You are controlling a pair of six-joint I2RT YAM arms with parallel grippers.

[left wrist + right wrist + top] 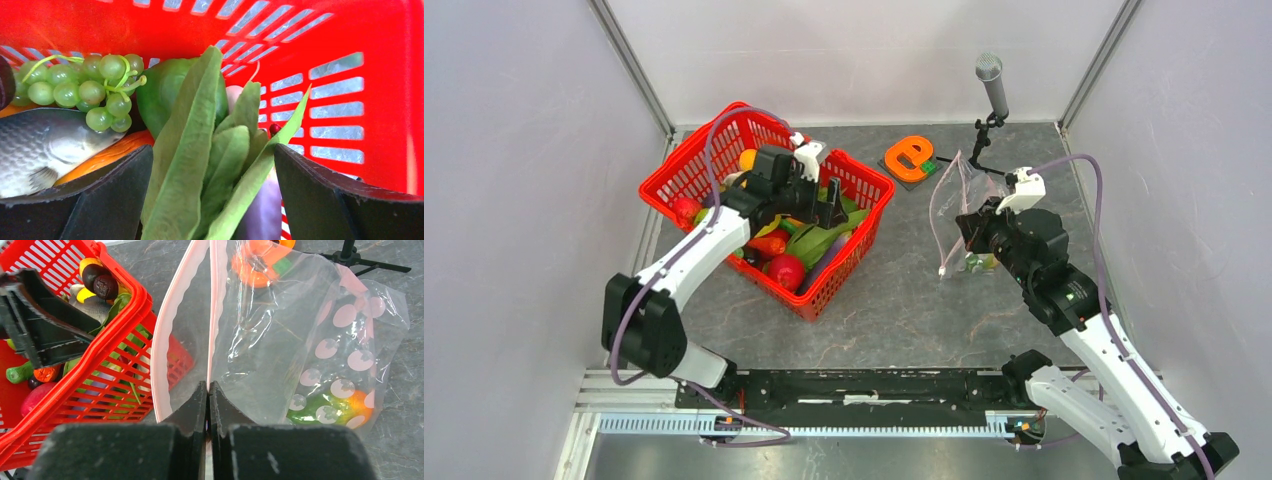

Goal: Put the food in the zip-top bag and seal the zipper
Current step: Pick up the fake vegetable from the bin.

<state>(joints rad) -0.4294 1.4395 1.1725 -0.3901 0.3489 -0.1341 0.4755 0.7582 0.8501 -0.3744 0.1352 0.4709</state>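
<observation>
so, the red basket (849, 255) sits left of centre, stuffed with toy food. the zip-top bag (280, 340) is held up just right of it with its mouth gaping, and the right gripper (208, 390) is clenched on one zipper (216, 290) strip. the left gripper (212, 170) is down in the basket, jaws spread wide either side of the leafy vegetable (185, 150), not squeezing it. a green piece (312, 412) and an orange fruit (359, 404) lie in the bag's bottom corner.

Red mesh basket (844, 260), orange letter e (914, 158), microphone (994, 85) on stand
</observation>
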